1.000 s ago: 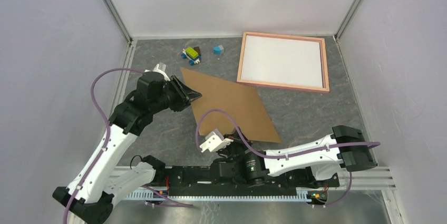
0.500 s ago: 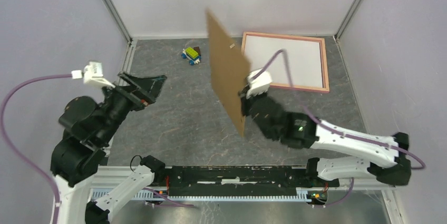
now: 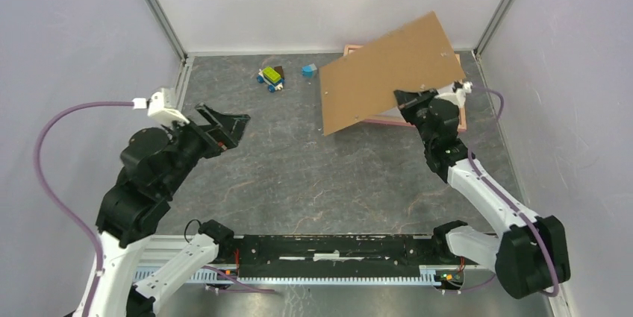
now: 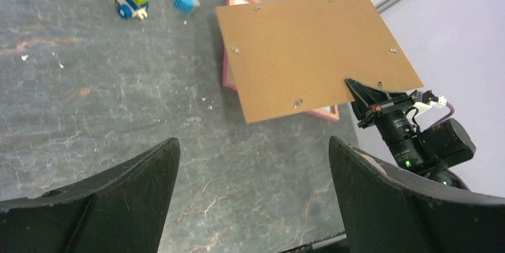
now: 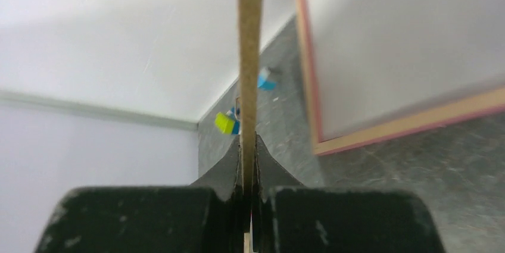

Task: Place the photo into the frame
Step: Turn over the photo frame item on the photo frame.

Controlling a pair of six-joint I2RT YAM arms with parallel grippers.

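Top external view showed the right gripper point(image 3: 404, 98) clamped tight on one edge of a brown backing board point(image 3: 388, 71), holding it at a tilt over the frame point(image 3: 387, 119) at the far right corner of the table point(image 3: 313, 175). The pink-railed frame lay flat, and from above the board hid most of it, leaving a strip of the near rail and a far corner in sight. Whether the board touched the frame could not be told. The right wrist camera saw the board edge-on between the closed fingers, with the frame's pale white inside beside it. Small metal tabs dotted the board's face in the left wrist view. The left gripper point(image 3: 224, 127) hung over the left of the table with its jaws wide apart and nothing between them. A toy car point(image 3: 272, 77) and a blue block point(image 3: 309, 70) sat near the back wall, left of the frame.
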